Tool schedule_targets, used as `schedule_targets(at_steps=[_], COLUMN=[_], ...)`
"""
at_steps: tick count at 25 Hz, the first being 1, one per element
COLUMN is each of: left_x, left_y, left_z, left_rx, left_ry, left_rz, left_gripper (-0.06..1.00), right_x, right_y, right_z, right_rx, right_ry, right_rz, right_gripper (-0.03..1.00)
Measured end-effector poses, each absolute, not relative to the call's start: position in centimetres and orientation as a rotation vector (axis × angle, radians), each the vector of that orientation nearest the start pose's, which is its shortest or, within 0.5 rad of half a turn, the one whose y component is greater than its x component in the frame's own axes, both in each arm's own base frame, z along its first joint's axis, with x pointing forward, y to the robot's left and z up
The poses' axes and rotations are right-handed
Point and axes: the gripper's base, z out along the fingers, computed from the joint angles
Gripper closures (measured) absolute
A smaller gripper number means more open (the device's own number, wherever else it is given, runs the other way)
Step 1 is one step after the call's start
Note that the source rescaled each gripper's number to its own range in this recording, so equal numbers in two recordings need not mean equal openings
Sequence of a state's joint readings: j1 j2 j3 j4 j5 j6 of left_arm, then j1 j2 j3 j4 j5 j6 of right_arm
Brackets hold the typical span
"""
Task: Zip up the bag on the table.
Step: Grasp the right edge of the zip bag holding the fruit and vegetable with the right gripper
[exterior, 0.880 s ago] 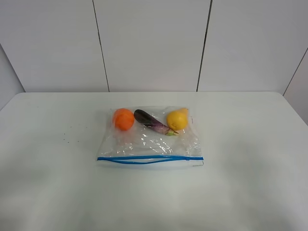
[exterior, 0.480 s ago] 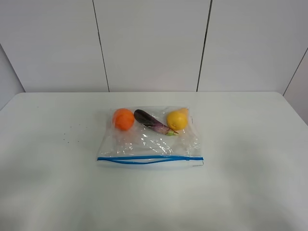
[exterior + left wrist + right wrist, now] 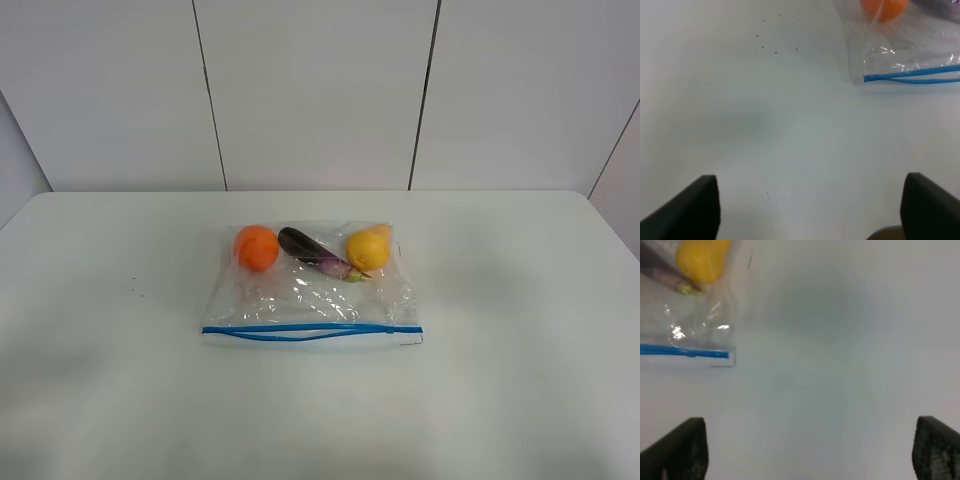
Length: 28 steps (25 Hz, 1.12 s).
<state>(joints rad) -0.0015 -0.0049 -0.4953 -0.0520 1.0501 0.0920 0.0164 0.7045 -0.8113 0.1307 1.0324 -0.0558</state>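
The bag [image 3: 310,295] is clear crinkly plastic and lies flat in the middle of the white table [image 3: 520,380]. Its blue zip strip [image 3: 312,329] runs along the near edge, and its two blue lines gape apart over the left and middle part. An orange [image 3: 257,247], a purple eggplant [image 3: 315,253] and a yellow pear [image 3: 368,248] lie inside at the far side. Neither gripper shows in the exterior view. The left gripper [image 3: 810,210] is open above bare table, apart from the bag's orange-end corner [image 3: 865,78]. The right gripper [image 3: 810,450] is open, apart from the pear-end corner [image 3: 730,356].
A few tiny dark specks [image 3: 135,291] dot the table left of the bag. A white panelled wall [image 3: 320,90] stands behind the table's far edge. White tabletop lies on all sides of the bag.
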Motion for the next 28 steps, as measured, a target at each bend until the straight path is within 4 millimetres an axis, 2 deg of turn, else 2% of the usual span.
schedule_targets(at_steps=[3, 4, 7, 8, 13, 16, 17, 22, 28], left_x=[-0.5, -0.5, -0.5, -0.5, -0.5, -0.5, -0.5, -0.5, -0.5], left_y=[-0.4, -0.4, -0.4, -0.4, -0.4, -0.4, -0.4, -0.4, -0.4], left_z=[27.7, 27.7, 27.7, 27.7, 27.7, 27.7, 27.7, 27.7, 27.7], left_rx=[0.097, 0.097, 0.097, 0.097, 0.097, 0.097, 0.097, 0.097, 0.097], left_ry=[2.030, 2.030, 2.030, 2.030, 2.030, 2.030, 2.030, 2.030, 2.030], left_rz=[-0.005, -0.005, -0.005, -0.005, -0.005, -0.005, -0.005, -0.005, -0.005], left_gripper=[-0.06, -0.06, -0.06, -0.06, -0.06, -0.06, -0.06, -0.06, -0.06], right_x=[15.7, 15.7, 19.8, 21.4, 26.8, 29.3, 30.5, 32.3, 33.1], right_y=[1.7, 1.7, 2.3, 2.6, 3.8, 4.4, 4.8, 5.5, 6.2], right_z=[33.7, 33.7, 32.4, 31.4, 25.8, 21.7, 19.5, 15.1, 12.3], right_rx=[-0.037, -0.037, -0.022, -0.023, -0.078, -0.075, -0.073, -0.086, -0.094], right_ry=[2.513, 2.513, 2.613, 2.654, 2.776, 2.825, 2.826, 2.819, 2.775], right_rz=[0.227, 0.227, 0.312, 0.352, 0.538, 0.653, 0.717, 0.844, 0.977], right_gripper=[0.02, 0.02, 0.02, 0.02, 0.02, 0.02, 0.02, 0.02, 0.02])
